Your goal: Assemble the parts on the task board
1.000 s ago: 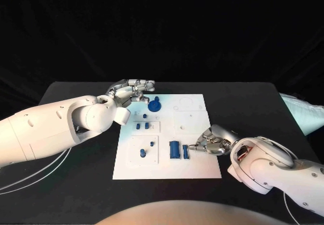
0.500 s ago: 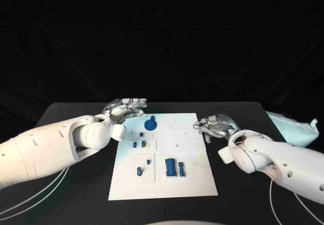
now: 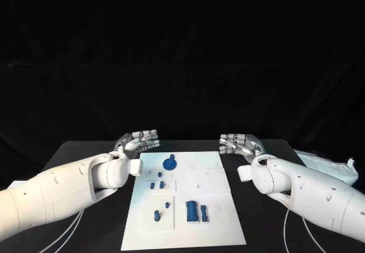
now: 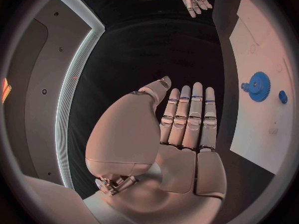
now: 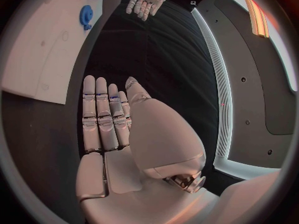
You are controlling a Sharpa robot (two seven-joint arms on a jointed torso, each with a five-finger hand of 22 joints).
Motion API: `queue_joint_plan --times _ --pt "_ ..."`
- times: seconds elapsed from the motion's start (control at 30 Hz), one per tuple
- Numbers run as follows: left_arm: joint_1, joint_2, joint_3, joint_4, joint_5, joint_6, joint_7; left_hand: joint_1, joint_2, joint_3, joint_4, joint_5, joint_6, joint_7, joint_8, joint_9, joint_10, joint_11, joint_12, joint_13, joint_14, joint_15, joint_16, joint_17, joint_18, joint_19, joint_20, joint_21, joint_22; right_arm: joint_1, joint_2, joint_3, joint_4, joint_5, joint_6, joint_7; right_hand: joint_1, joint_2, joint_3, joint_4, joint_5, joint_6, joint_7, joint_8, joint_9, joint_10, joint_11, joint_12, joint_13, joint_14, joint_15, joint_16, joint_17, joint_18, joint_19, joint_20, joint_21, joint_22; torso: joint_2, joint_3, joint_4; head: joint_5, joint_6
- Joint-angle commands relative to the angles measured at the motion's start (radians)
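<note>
Black cloth backs a black desk (image 3: pixel 91 153), on which the flat white rectangular task board (image 3: pixel 213 211) lies lengthwise at the centre. On the board's far end sits a blue toothed gear wheel (image 3: pixel 169 163), visible also beside the left hand in the left wrist view (image 4: pixel 258 86). Nearer, two short blue pegs (image 3: pixel 157 185) stand side by side in a raised oblong plate, with a smaller blue piece (image 3: pixel 160 174) just beyond them. A further square plate carries two blue pegs, one larger than the other, and beside it, on the board's near half, lie a blue rectangular block (image 3: pixel 192 211) and a slimmer blue bar (image 3: pixel 205 212), close together. The left hand (image 3: pixel 137 141) is raised off the board's far left corner, palm flat, fingers (image 4: pixel 187 117) straight and pressed together, holding nothing. The right hand (image 3: pixel 239 143) is raised off the far right corner in like posture, fingers (image 5: pixel 99 112) straight and side by side, holding nothing. Neither hand touches the board or any part. At the desk's right edge lies a pale crumpled bag (image 3: pixel 330 166).
</note>
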Motion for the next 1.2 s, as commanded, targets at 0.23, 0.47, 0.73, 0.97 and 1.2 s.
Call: queue_joint_plan --times 0.23,0.47,0.73,0.97,1.2 --pt "-0.006 0.006 0.002 0.002 0.006 -0.03 0.021 -0.511 0.052 -0.15 -0.064 -0.043 -0.353 -0.073 -0.062 -0.066 -0.381 -0.05 -0.122 -0.064 -0.367 -0.042 -0.12 -0.081 -0.052 -0.297 -0.084 -0.061 -0.256 0.009 0.009 -0.008 -0.011 0.044 0.025 0.046 -0.59 -0.013 -0.031 -0.112 -0.067 -0.339 -0.071 -0.065 -0.115 -0.387 -0.054 -0.069 -0.195 -0.397 -0.102 -0.121 -0.139 -0.053 -0.318 -0.071 -0.178 -0.189 -0.008 0.0092 0.012 -0.004 0.023" --pt "-0.023 -0.009 0.017 0.084 -0.048 -0.145 0.051 -0.738 0.128 -0.209 -0.064 -0.115 -0.511 -0.101 -0.135 -0.066 -0.551 -0.078 -0.122 -0.064 -0.529 -0.136 -0.147 -0.162 -0.076 -0.422 -0.128 -0.061 -0.336 0.048 -0.021 -0.071 0.095 0.116 -0.089 0.108 -0.832 -0.013 -0.031 -0.112 -0.095 -0.496 -0.104 -0.065 -0.143 -0.56 -0.148 -0.069 -0.195 -0.586 -0.102 -0.121 -0.173 -0.081 -0.48 -0.104 -0.225 -0.242 -0.017 0.026 0.0321 -0.01 0.041" --pt "-0.054 -0.036 0.043 0.237 -0.148 -0.358 0.106 -0.919 0.128 -0.256 -0.064 -0.115 -0.637 -0.182 -0.135 -0.066 -0.686 -0.158 -0.122 -0.064 -0.659 -0.136 -0.222 -0.162 -0.09 -0.521 -0.163 -0.061 -0.399 0.114 -0.073 -0.178 0.279 0.24 -0.286 0.214 -1.025 -0.013 -0.031 -0.112 -0.175 -0.62 -0.197 -0.065 -0.221 -0.698 -0.148 -0.069 -0.195 -0.736 -0.102 -0.121 -0.2 -0.103 -0.608 -0.198 -0.262 -0.284 -0.017 0.026 0.0321 -0.01 0.041" --pt "-0.067 -0.048 0.054 0.302 -0.19 -0.449 0.13 -1.041 0.128 -0.288 -0.064 -0.115 -0.723 -0.182 -0.135 -0.066 -0.777 -0.158 -0.122 -0.064 -0.747 -0.136 -0.222 -0.162 -0.172 -0.587 -0.254 -0.061 -0.442 0.137 -0.09 -0.214 0.341 0.282 -0.354 0.25 -1.156 -0.013 -0.031 -0.112 -0.175 -0.704 -0.197 -0.065 -0.221 -0.792 -0.148 -0.069 -0.195 -0.838 -0.102 -0.121 -0.271 -0.178 -0.696 -0.198 -0.287 -0.313 -0.017 0.026 0.0321 -0.01 0.041" --pt "-0.067 -0.049 0.055 0.305 -0.193 -0.454 0.131 -1.126 0.128 -0.309 -0.064 -0.115 -0.782 -0.182 -0.135 -0.066 -0.841 -0.158 -0.122 -0.064 -0.807 -0.136 -0.222 -0.162 -0.172 -0.632 -0.254 -0.061 -0.472 0.137 -0.09 -0.215 0.342 0.283 -0.355 0.25 -1.245 -0.013 -0.031 -0.112 -0.175 -0.762 -0.197 -0.065 -0.221 -0.855 -0.148 -0.069 -0.195 -0.907 -0.102 -0.121 -0.271 -0.178 -0.754 -0.198 -0.359 -0.395 -0.017 0.026 0.0321 -0.01 0.041"
